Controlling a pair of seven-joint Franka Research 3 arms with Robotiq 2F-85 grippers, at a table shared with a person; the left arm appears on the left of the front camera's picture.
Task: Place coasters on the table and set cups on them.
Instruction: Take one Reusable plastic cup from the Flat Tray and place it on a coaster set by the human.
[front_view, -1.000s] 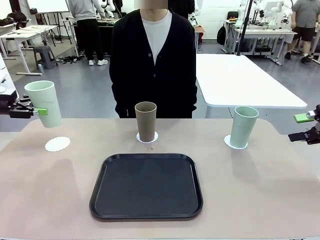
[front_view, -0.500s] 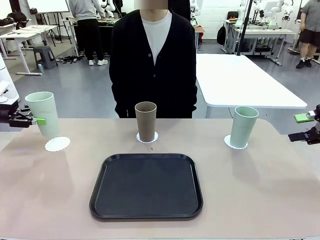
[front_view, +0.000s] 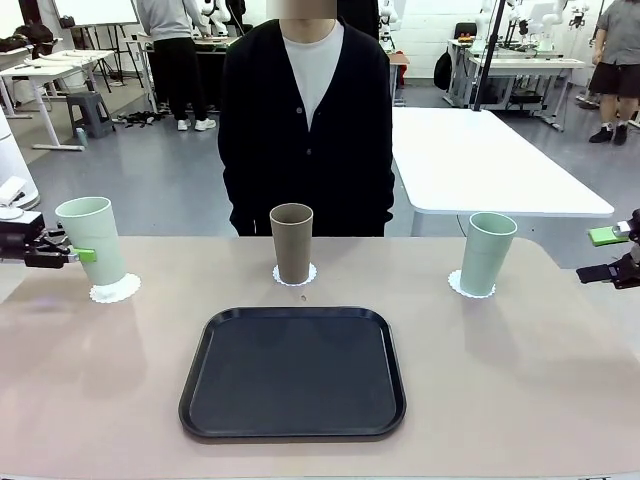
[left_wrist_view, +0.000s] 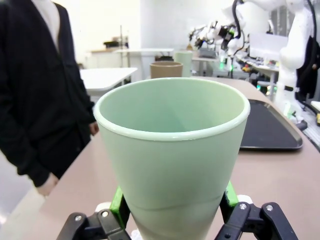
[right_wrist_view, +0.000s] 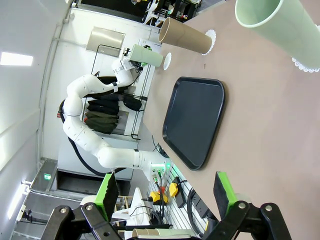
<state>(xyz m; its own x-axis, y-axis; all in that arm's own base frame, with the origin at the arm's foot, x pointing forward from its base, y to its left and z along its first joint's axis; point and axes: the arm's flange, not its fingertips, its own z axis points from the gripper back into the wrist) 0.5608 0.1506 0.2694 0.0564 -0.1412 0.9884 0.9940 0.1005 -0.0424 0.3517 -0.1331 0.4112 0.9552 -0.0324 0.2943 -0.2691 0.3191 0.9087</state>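
Observation:
My left gripper is shut on a pale mint cup, which stands upright with its base down at the left coaster; whether it rests on the coaster I cannot tell. In the left wrist view the same cup sits between my green pads. A brown cup stands on the middle coaster. Another mint cup stands on the right coaster. My right gripper hangs open at the table's right edge, apart from that cup. Its wrist view has the fingers spread wide with nothing between them.
A black rounded-square tray lies bare in the middle of the beige table. A person in a dark cardigan stands at the far side behind the brown cup. A white table stands behind on the right.
My left gripper has lowered the mint cup from well above the table down towards the left coaster. The right arm, the other cups and the tray have not moved.

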